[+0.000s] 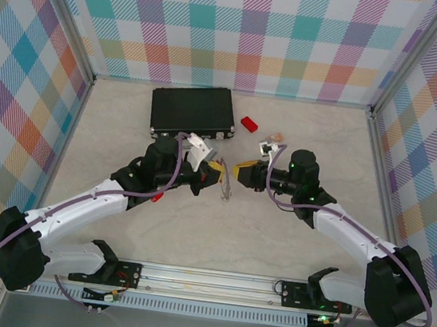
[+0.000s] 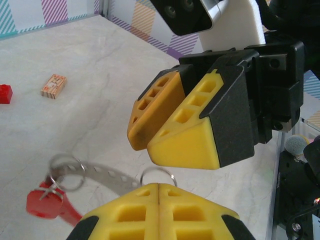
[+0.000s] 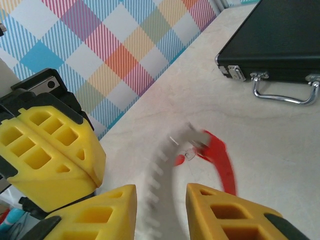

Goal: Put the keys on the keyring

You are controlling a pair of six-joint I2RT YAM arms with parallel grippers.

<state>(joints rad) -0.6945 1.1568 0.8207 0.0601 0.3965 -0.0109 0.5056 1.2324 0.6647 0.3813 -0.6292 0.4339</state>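
From above, the left gripper (image 1: 219, 172) and right gripper (image 1: 239, 171) meet mid-table with the keyring (image 1: 225, 190) dangling between them. A black case (image 1: 193, 110) and a red block (image 1: 249, 123) lie beyond.

Left wrist: its jaws are clenched on the ring's band (a red-headed key (image 2: 49, 205) hangs at the far end).

Right wrist: its fingers stand parted astride the band.

No legible text, brand, number or sign found in any view. Nearest candidate: small tan block (image 2: 53, 85) on the tabletop (image 2: 100, 60), well ahead and to the right of the left hand (image 2: 159, 186). Its top face carries reddish printed marks, too small and blurred to read. Same block in the top view: marks unresolved.
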